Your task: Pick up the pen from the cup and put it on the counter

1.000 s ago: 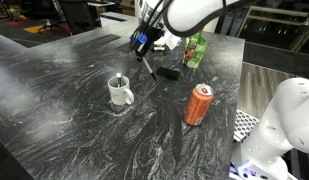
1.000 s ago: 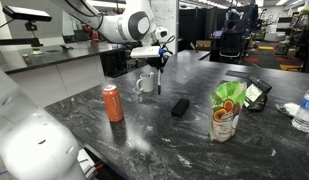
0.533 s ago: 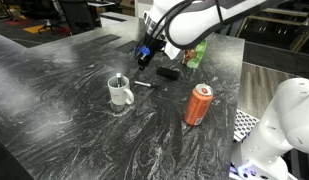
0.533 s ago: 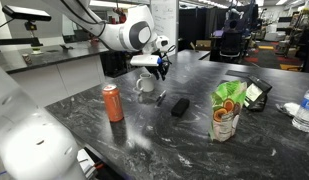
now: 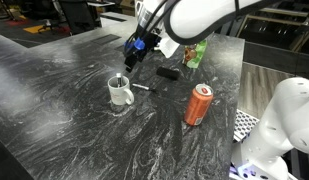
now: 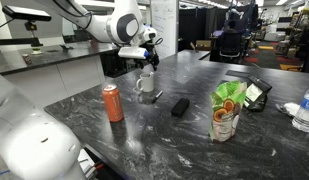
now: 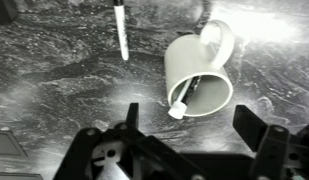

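The pen [image 7: 120,30] lies flat on the marbled counter [image 7: 54,70], a short way from the white cup [image 7: 199,75]; an exterior view shows the pen [image 5: 142,87] just beside the cup [image 5: 120,93]. Another stick with a white end [image 7: 182,100] leans inside the cup. My gripper [image 7: 192,114] hangs open and empty above the cup, both fingers spread wide. In both exterior views the gripper [image 5: 134,54] [image 6: 144,55] hovers over the cup [image 6: 146,84], apart from it.
An orange-red can [image 5: 199,104] [image 6: 112,102] stands near the counter's edge. A black block [image 5: 167,73] [image 6: 179,106] lies past the pen. A green bag [image 5: 196,50] [image 6: 227,110] stands further off. A white robot body fills a corner [image 5: 284,125].
The gripper went from shut to open and let go of the pen, which now lies on the counter beside the cup. The gripper has risen and shifted toward the cup.
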Robot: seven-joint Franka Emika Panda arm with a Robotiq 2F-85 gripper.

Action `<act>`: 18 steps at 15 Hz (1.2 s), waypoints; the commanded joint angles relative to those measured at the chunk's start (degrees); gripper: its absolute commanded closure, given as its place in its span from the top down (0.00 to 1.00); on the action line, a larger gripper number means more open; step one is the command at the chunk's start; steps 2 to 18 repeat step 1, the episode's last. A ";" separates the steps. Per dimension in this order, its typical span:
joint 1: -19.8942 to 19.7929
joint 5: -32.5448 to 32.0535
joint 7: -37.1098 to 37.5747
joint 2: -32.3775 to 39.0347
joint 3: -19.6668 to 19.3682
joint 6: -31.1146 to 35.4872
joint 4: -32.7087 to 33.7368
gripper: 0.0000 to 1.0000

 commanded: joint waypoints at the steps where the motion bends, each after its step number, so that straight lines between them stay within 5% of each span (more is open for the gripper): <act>1: 2.83 7.81 -3.77 -0.53 -1.50 -7.55 3.20 1.00; 18: 2.83 7.81 -3.77 -0.53 -1.50 -7.55 3.20 1.00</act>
